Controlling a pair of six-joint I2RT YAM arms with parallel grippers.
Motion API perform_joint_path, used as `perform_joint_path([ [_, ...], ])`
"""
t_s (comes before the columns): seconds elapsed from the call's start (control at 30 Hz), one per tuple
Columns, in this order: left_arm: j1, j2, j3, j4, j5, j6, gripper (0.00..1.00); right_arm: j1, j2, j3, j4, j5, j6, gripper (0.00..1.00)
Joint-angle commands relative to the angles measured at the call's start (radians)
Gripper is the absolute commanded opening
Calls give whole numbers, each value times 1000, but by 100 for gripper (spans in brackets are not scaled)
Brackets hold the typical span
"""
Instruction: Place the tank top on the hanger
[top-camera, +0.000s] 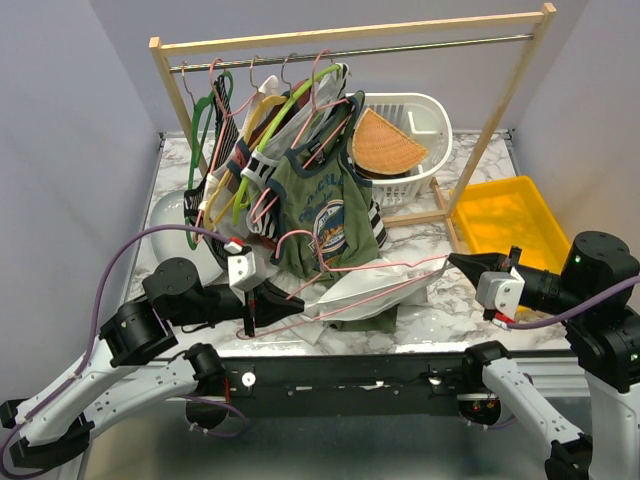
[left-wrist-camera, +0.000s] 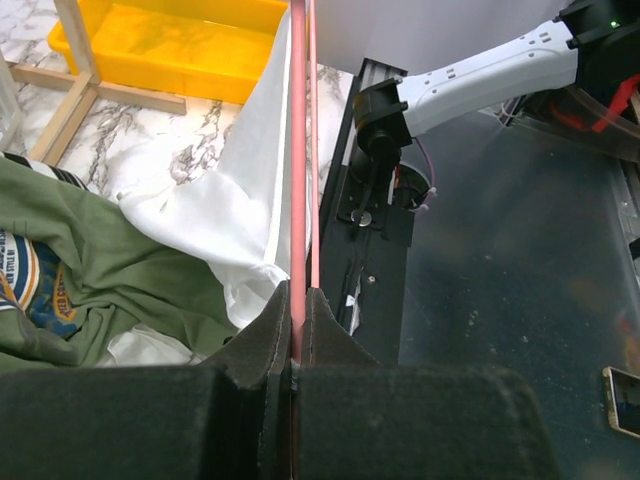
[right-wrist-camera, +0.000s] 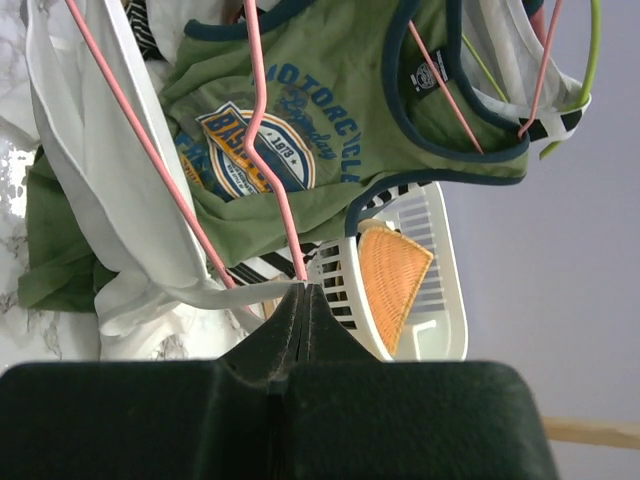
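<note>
The white tank top (top-camera: 345, 292) is stretched between my grippers above the marble table in front of the rack, partly over the pink wire hanger (left-wrist-camera: 298, 150). My left gripper (top-camera: 300, 312) is shut on the tank top's cloth, and the hanger's wire runs past in front of the jaws in the left wrist view, with the tank top (left-wrist-camera: 225, 215) draped beside it. My right gripper (top-camera: 452, 261) is shut at the other side. A thin white strap of the tank top (right-wrist-camera: 120, 200) runs into its tips, and the hanger's (right-wrist-camera: 152, 150) pink wire meets them there too.
An olive-green printed top (top-camera: 325, 215) hangs among several hangers on the wooden rack (top-camera: 350, 40). A white basket (top-camera: 425, 125) holding a wicker piece stands behind it. A yellow bin (top-camera: 505, 220) sits at the right. The table's metal front edge (top-camera: 400, 370) is close to both arms.
</note>
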Motion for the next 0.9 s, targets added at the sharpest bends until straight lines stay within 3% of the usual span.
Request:
perform_joint_path([
  [0.0,3,-11,-6,21,87,-17,0,-5,23,33,-74,-79,-112,0],
  [0.87,3,-54,59,-76,79,-21,0,-5,48,74,-192,-79,-279,0],
])
